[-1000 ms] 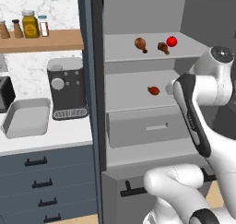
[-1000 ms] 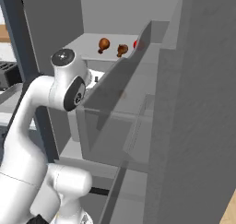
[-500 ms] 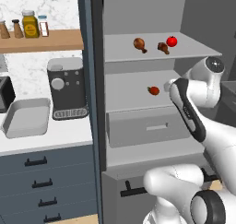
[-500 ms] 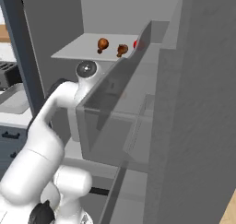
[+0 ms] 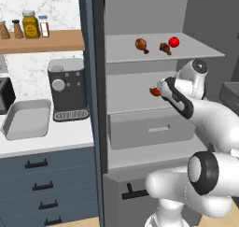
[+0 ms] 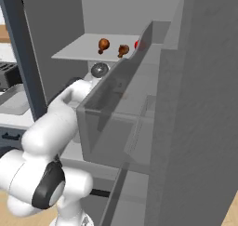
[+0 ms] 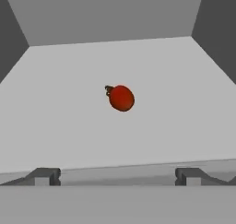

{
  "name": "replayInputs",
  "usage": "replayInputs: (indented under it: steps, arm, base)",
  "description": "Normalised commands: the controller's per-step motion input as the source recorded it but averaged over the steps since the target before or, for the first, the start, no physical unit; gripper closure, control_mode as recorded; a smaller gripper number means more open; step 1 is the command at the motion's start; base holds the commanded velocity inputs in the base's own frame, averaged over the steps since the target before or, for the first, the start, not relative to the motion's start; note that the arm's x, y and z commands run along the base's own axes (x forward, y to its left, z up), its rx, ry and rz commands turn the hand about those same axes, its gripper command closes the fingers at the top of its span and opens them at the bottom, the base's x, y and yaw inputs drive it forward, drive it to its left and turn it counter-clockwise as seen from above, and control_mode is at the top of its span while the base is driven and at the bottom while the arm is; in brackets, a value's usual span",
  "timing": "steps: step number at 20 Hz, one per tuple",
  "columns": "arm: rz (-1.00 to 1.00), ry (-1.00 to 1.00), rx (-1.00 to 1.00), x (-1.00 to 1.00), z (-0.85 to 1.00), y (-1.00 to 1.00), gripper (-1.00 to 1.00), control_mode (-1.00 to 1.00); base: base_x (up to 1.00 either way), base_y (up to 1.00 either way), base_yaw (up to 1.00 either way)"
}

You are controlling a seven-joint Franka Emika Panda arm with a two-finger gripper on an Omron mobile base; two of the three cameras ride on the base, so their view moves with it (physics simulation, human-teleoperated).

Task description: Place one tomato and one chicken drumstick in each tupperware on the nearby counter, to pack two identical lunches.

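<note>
- Hand view: a small glossy bright-red tomato with a tiny dark stem lies alone on a flat pale-grey shelf, straight ahead of the gripper and well apart from it. The two dark fingertips stand wide apart at the bottom of the view, spread with nothing between them.
- Left base view: the white arm reaches into the open grey fridge at the middle shelf. The red tomato shows just beside the tip of the hand, partly hidden by it.
- On the upper fridge shelf sit two small reddish-brown chicken drumsticks, one toward the left and a second near it on the right, with another glossy red tomato just beside the right drumstick.
- Below the middle shelf is a closed grey fridge drawer.
- One shallow light-grey rectangular tupperware tray rests on the long white counter to the left of the fridge, beside a grey and black coffee machine. Nothing lies in the tray.
- A brown wooden wall shelf above the counter carries several small bottles and jars.
- Right base view: the two drumsticks stand on the upper shelf behind the open fridge door, and the arm bends in under that shelf.
</note>
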Motion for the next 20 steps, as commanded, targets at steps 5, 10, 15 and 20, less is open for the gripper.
replayInputs:
  steps: [5,10,15,20]
  arm:
    - [0.0,-0.01,-0.1,0.49,-0.4,0.0,-1.0,-1.0]
    - [-0.01,0.0,0.0,0.52,-0.21,0.0,-1.0,-1.0]
    - [-0.01,0.03,0.0,0.6,-0.12,0.0,-1.0,-1.0]
    - [0.0,0.02,0.0,0.45,-0.2,0.0,-1.0,-1.0]
  base:
    - [0.0,0.0,0.0]
    - [0.0,0.0,0.0]
    - [0.0,0.0,0.0]
    - [0.0,0.0,0.0]
